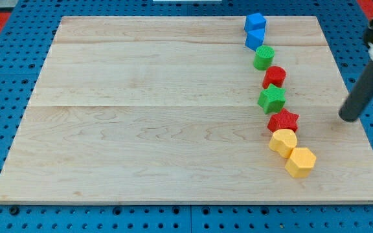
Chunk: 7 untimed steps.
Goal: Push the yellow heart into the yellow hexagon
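The yellow heart [282,142] lies at the view's lower right of the wooden board. The yellow hexagon [300,162] lies just below and to the right of it, touching it. My tip [349,118] is the lower end of the dark rod at the view's right edge of the board. It stands well to the right of the yellow heart and a little above it, apart from every block.
A curved line of blocks runs up from the heart: a red star [283,121], a green star [272,99], a red cylinder [274,77], a green cylinder [263,57] and two blue blocks [255,30]. The board's right edge [361,123] lies next to my tip.
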Motion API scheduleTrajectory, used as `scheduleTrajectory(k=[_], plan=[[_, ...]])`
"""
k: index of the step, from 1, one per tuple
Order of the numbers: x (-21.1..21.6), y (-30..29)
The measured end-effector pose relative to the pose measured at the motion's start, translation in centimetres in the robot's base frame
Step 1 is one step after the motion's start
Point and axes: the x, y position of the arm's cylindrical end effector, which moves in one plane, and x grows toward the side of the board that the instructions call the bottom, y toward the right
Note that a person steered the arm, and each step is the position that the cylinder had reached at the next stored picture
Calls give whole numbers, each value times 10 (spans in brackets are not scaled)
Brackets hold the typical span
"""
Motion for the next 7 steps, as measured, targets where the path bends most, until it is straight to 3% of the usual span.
scheduleTrajectory(k=[1,2,3,5,7], plan=[[55,-17],[62,-58],[42,-104],[64,-33],[84,-112]])
